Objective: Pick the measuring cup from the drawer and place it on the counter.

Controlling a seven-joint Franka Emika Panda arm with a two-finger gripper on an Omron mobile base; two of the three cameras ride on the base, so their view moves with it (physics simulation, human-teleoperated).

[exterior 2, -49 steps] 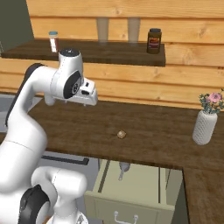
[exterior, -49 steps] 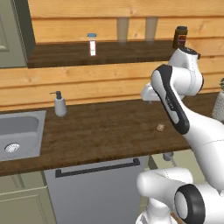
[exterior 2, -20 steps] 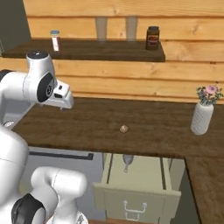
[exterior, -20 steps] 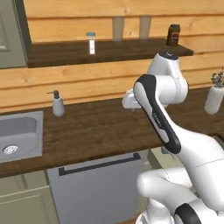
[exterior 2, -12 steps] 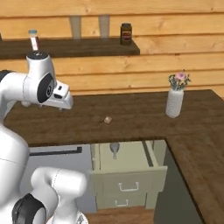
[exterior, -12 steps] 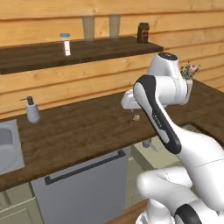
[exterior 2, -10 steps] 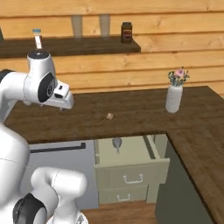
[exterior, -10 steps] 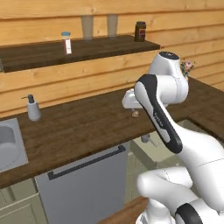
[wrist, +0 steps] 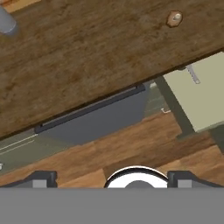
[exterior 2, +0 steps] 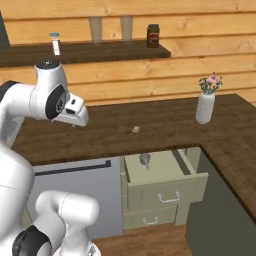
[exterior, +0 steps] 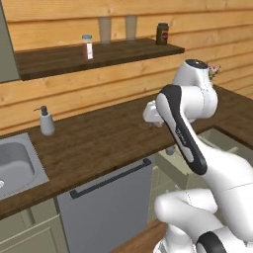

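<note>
The measuring cup [exterior 2: 145, 160], tiny and grey with a thin handle, lies in the open drawer [exterior 2: 165, 187] below the counter [exterior 2: 150, 135]. In the hand view the measuring cup [wrist: 191, 72] rests on the drawer's cream inside [wrist: 208, 94] at the right edge. My gripper [exterior 2: 76, 124] hangs over the floor in front of the counter, well to the left of the drawer and apart from it. Seen from the left base camera, the gripper [exterior: 154, 122] is beside the arm's white elbow. Its fingertips [wrist: 43, 177] stand wide apart at the bottom of the hand view, with nothing between them, so it is open.
A small tan lump [exterior 2: 135, 130] lies on the counter behind the drawer. A white vase with flowers [exterior 2: 205, 106] stands at the right corner. The grey panel with a dark handle [exterior: 108, 202] sits left of the drawer. The sink [exterior: 15, 168] and soap dispenser [exterior: 47, 122] are far left.
Both base views have shifted as the base moved, so the vase now sits further left. The arm swung left early on and has held its pose since.
</note>
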